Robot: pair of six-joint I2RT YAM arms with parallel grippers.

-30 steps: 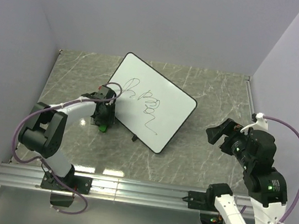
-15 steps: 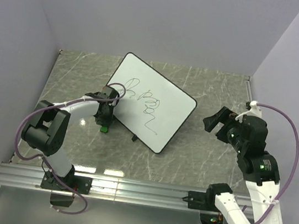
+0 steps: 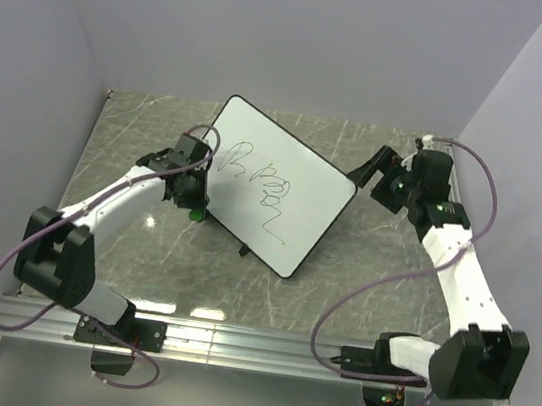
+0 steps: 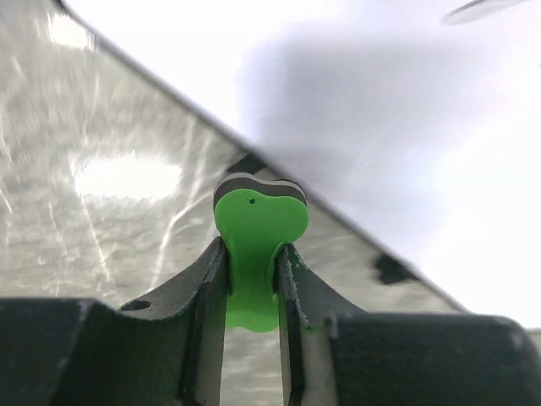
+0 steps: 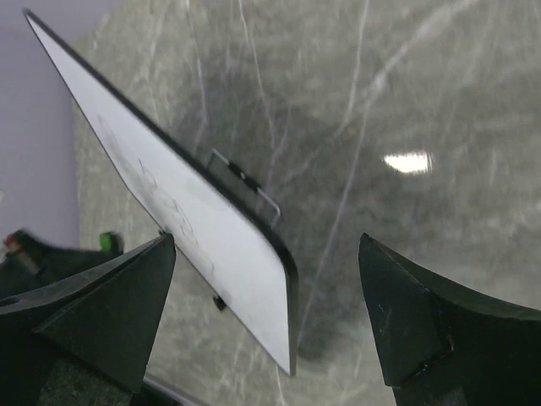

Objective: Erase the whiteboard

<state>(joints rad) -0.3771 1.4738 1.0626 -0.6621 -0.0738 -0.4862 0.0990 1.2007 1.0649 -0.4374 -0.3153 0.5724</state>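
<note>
The whiteboard (image 3: 273, 188) stands tilted on the marble table, with black scribbles on its face. It also shows in the left wrist view (image 4: 406, 110) and edge-on in the right wrist view (image 5: 194, 228). My left gripper (image 3: 193, 204) is shut on the green bone-shaped eraser (image 4: 254, 245), just off the board's lower left edge. The eraser shows as a green speck from above (image 3: 194, 216). My right gripper (image 3: 369, 166) is open and empty, close to the board's right corner, its jaws wide on either side of that corner.
The grey marble table (image 3: 360, 286) is closed in by lavender walls at back and sides. A metal rail (image 3: 251, 347) runs along the near edge. A thin wire stand (image 5: 254, 186) shows behind the board.
My right arm has swung forward and left, from the right side up to the board's right corner. My left gripper with the eraser has shifted slightly up along the board's left edge.
</note>
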